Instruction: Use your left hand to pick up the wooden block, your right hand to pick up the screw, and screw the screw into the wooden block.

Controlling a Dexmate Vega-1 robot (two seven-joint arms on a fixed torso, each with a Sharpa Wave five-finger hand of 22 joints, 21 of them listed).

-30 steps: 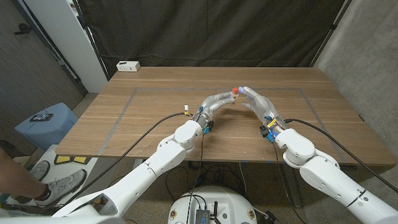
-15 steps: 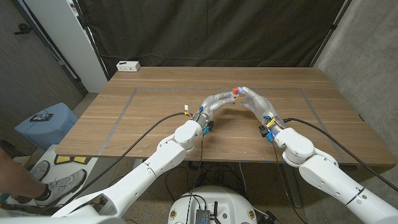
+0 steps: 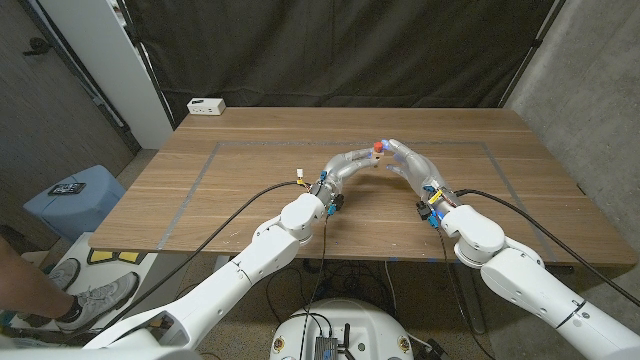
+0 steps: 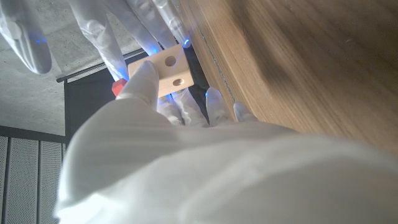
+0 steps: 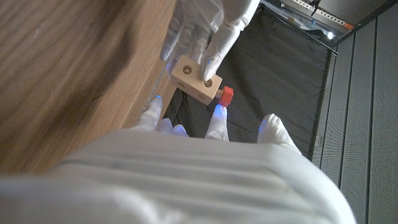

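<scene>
Above the table's middle my two hands meet. My left hand point(image 3: 350, 163) grips a pale wooden block point(image 4: 171, 70) with round holes in its faces, also seen as the block point(image 5: 196, 79). The screw's red head point(image 5: 226, 96) sticks out of one side of the block, and shows as a red dot, the screw point(image 3: 377, 146), between the hands. My right hand point(image 3: 406, 158) has its fingertips point(image 5: 216, 114) at that red head, not pinching it. The screw's shaft is partly hidden inside the block.
A white power strip point(image 3: 207, 105) lies at the table's far left corner. Grey tape lines point(image 3: 200, 175) mark a rectangle on the wooden table. A blue stool point(image 3: 70, 195) and a person's shoe point(image 3: 85, 298) are on the floor at the left.
My right hand has turned slightly at the screw's head. The left hand and the block have stayed where they were.
</scene>
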